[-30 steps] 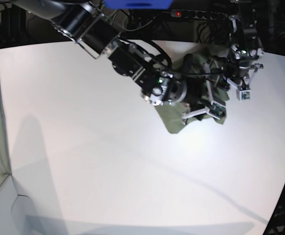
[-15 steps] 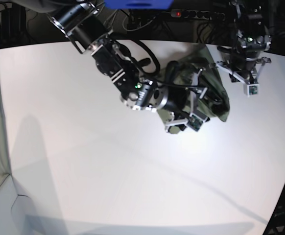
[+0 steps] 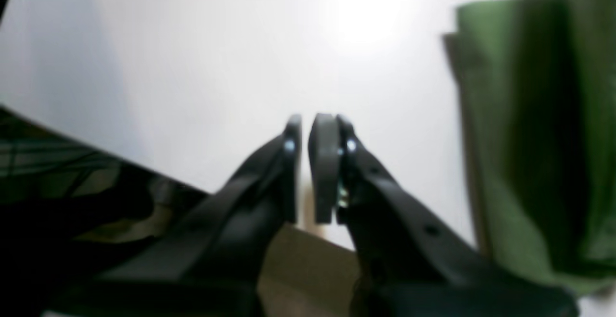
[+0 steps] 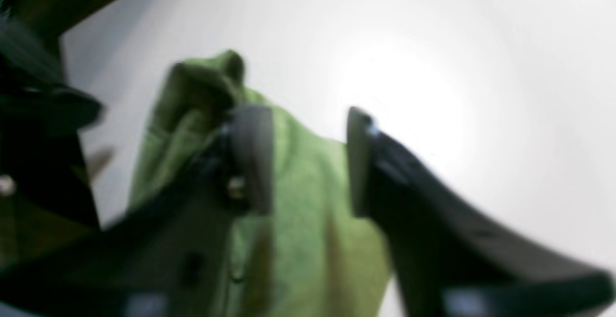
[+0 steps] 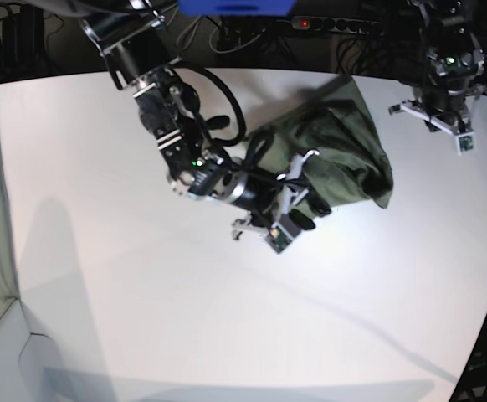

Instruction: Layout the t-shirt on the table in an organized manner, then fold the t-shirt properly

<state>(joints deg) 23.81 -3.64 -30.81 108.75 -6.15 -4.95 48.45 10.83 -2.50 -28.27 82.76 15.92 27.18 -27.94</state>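
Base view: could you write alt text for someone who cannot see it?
A crumpled olive-green cotton t-shirt lies bunched at the far side of a large white table. The right arm's pincer reaches into its near edge, while the left pincer hangs apart beside it.

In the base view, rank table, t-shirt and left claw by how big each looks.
1. table, by far the largest.
2. t-shirt, bunched at the far side.
3. left claw, smallest, though it hangs nearer the camera, so unsure.
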